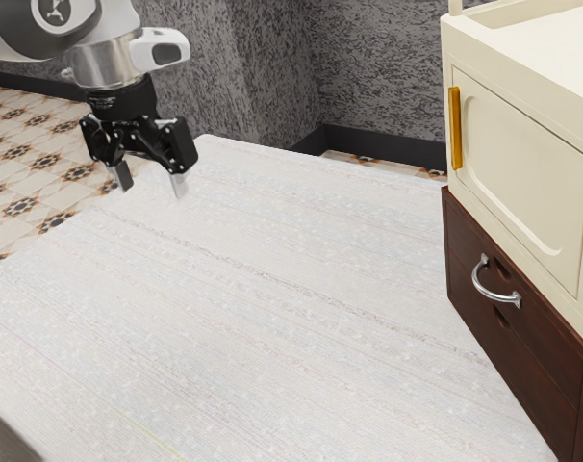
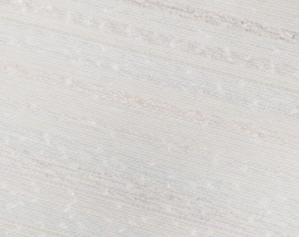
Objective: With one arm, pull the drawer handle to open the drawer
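item: hand [image 1: 151, 186], ours, one; fingers spread apart, nothing between them, tips pointing down, held above the bench [image 1: 272, 318] and well apart from the furniture.

item: handle [image 1: 484, 292], bowed metal, both ends fixed to the front of the brown drawer [image 1: 542, 327], beneath the cream cabinet [image 1: 522, 183]. from our hand it lies between three and four o'clock on the exterior view's clock-face, and lower. its long axis follows the drawer front, from between ten and eleven to between four and five o'clock.

condition: drawer seemingly shut, handle untouched.

step in hand, as we judge: the approach, the task scarcely begun. we should cross toward the handle, descend, and turn our fingers to face the front, one on each side of the bar, before pulling straight out.

risk: arriving askew, we might knock the front or slip off the curve.
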`<action>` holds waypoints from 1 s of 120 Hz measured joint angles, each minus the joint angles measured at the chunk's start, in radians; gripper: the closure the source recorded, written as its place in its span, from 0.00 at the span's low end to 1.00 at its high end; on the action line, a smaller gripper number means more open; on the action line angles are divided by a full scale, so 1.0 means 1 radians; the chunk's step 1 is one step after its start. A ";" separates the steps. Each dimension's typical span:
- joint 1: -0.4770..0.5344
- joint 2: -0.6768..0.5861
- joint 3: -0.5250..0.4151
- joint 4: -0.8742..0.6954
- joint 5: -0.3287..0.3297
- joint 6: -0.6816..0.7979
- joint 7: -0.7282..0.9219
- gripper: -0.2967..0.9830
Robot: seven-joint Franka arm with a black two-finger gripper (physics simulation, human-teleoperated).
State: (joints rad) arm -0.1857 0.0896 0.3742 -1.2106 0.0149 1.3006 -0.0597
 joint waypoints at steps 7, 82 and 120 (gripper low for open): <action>0.002 0.000 0.000 0.000 0.000 0.027 -0.004 0.25; 0.045 -0.105 -0.104 0.054 -0.011 0.062 -0.562 0.25; -0.024 -0.398 -0.146 -0.476 -0.042 0.234 -0.936 0.25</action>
State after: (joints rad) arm -0.2099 -0.3086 0.2286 -1.6862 -0.0273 1.5346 -0.9956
